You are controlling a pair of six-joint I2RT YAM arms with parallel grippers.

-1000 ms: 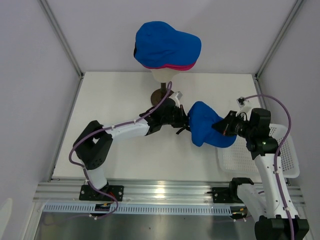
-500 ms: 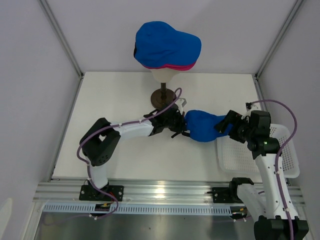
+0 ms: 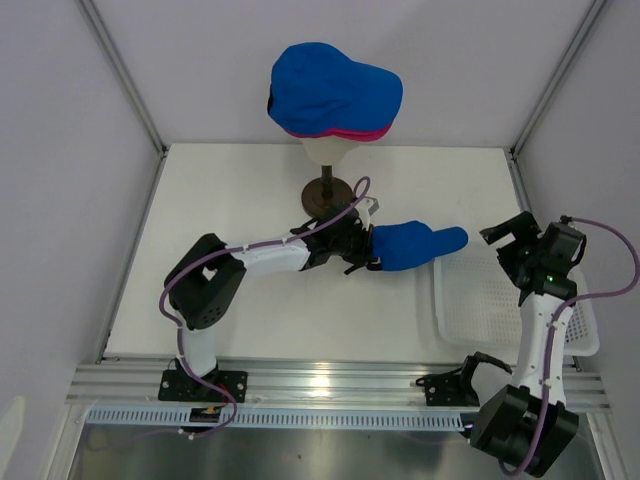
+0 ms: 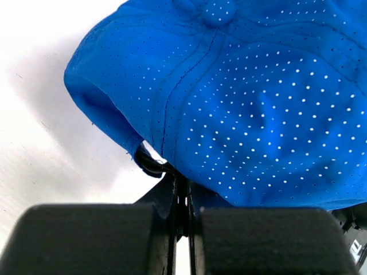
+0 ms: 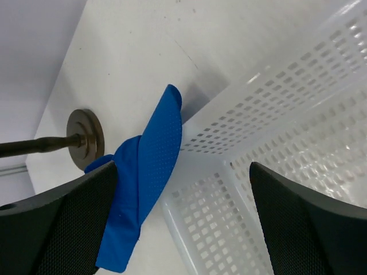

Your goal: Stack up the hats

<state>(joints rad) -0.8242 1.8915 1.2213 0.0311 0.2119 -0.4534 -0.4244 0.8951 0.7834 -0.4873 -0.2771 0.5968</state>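
Note:
A royal blue hat (image 3: 335, 88) sits on top of a magenta-pink hat (image 3: 352, 134), both on the cream mannequin head (image 3: 322, 150) at the back. A second blue hat (image 3: 415, 245) (image 4: 258, 97) (image 5: 152, 166) hangs stretched out sideways over the table, its brim tip at the basket's corner. My left gripper (image 3: 368, 248) (image 4: 182, 189) is shut on this hat's rear edge by the strap. My right gripper (image 3: 505, 240) (image 5: 183, 223) is open over the basket, to the right of the hat and clear of it.
The white mesh basket (image 3: 520, 312) (image 5: 275, 143) stands at the right edge of the table under the right arm. The mannequin's dark round stand (image 3: 325, 192) (image 5: 86, 140) is just behind the left gripper. Frame posts rise at both rear corners.
The right gripper has opened, let go of the blue hat and drawn back to the right. The hat now hangs flatter from the left gripper alone, which moved slightly lower.

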